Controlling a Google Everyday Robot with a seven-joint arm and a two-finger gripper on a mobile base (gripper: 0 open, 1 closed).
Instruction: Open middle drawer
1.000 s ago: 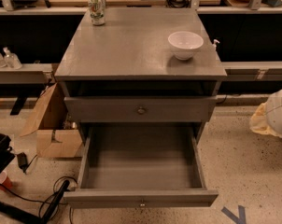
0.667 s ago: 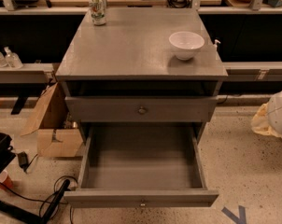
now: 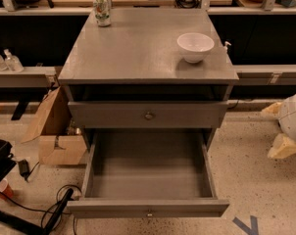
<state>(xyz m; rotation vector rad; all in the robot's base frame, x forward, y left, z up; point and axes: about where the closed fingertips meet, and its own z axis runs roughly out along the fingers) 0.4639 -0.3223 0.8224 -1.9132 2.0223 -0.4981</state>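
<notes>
The grey cabinet (image 3: 138, 53) stands in the middle of the camera view. The middle drawer (image 3: 113, 115) shows its plain grey front with a small round metal knob (image 3: 148, 115) at its centre; the front sits flush with the cabinet's front. A dark gap lies above it, under the top. Below it, the bottom drawer (image 3: 148, 180) is pulled far out, and its grey box interior is bare. My right gripper is in view at the right edge, its fingers open.
A white bowl (image 3: 195, 46) and a can (image 3: 102, 10) stand on the cabinet top. A cardboard box (image 3: 55, 131) and black cables (image 3: 50, 214) lie on the floor at left. My white and tan right gripper is at right. Shelving runs behind.
</notes>
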